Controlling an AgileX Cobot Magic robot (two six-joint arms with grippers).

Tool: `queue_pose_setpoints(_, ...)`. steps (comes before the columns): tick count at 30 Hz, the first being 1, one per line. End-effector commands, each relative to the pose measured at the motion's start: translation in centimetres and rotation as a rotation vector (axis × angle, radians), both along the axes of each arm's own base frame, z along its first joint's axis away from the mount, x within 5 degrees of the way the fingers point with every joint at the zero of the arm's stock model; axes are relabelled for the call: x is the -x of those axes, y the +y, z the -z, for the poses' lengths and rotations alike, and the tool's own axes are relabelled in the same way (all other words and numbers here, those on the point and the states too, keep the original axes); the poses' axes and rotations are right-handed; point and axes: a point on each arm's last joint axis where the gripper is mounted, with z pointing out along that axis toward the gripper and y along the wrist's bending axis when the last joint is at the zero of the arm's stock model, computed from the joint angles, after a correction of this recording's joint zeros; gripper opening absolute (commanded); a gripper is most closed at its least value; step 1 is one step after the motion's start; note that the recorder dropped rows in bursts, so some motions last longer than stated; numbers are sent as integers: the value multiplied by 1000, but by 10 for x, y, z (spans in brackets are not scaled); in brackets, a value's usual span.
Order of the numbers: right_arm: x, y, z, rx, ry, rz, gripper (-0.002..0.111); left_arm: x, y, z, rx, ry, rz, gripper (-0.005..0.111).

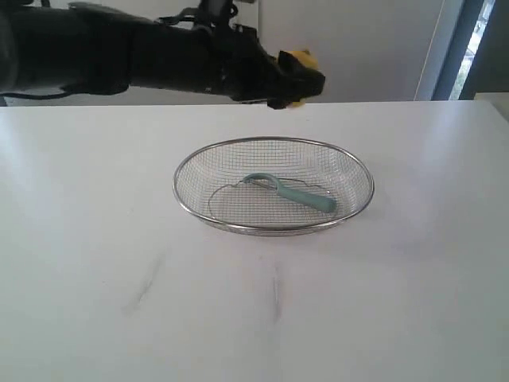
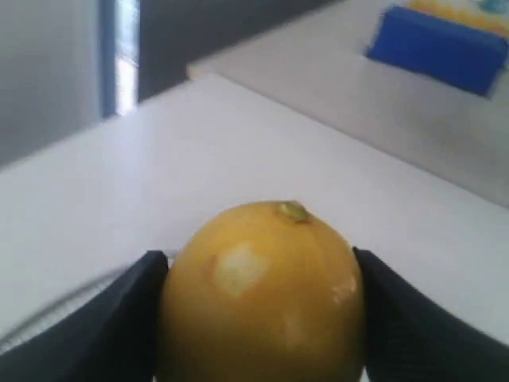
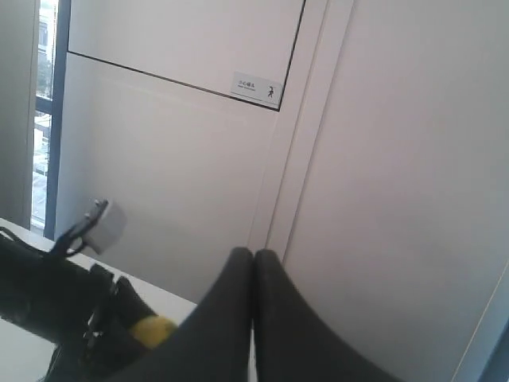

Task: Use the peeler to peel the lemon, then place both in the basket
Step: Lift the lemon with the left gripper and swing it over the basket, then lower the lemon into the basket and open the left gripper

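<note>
Black left arm is extended horizontally above the white tabletop, beyond the basket. Small round bright yellow lemon is clamped in the left gripper, held in the air. Pale teal-handled peeler is seen lying inside the oval silver wire-mesh basket. Right gripper is closed, empty, aimed at a wall.

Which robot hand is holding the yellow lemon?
The left gripper: its black fingers squeeze the lemon from both sides, up in the air. The right gripper is pinched shut and holds nothing.
</note>
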Motion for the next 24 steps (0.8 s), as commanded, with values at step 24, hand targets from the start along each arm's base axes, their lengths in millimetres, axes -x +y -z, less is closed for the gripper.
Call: queue_pose_setpoints(24,1,-1,-1,-5,-7,3,0,-67,-2,115,-740,210,-98,5)
